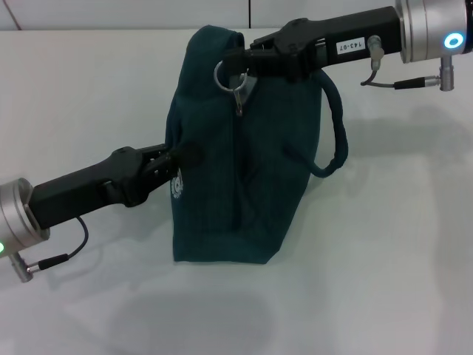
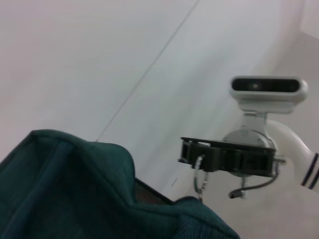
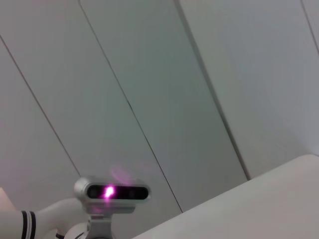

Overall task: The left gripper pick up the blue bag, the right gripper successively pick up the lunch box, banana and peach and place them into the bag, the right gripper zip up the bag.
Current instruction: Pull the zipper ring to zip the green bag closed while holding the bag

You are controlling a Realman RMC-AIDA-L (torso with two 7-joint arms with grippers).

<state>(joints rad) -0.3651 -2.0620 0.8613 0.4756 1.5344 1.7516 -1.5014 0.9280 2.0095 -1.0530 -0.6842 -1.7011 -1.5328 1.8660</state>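
Note:
The blue bag [image 1: 244, 170] stands upright in the middle of the white table, its zip line running down the top. One padded handle [image 1: 336, 140] loops out on its right side. My left gripper [image 1: 183, 157] presses into the bag's left side beside the round white logo [image 1: 177, 185], shut on the fabric. My right gripper [image 1: 238, 63], with its white sticker, is at the bag's far end, shut on the metal ring zip pull [image 1: 224, 74]. The left wrist view shows the bag's top [image 2: 75, 189] and the right gripper [image 2: 227, 158] with the ring [image 2: 200, 177] hanging from it. Lunch box, banana and peach are out of view.
The white table [image 1: 399, 259] spreads around the bag, and its far edge meets a pale wall [image 1: 111, 15]. My right wrist camera [image 2: 269, 92] shows in the left wrist view, and the left wrist camera [image 3: 112, 191] appears below wall panels in the right wrist view.

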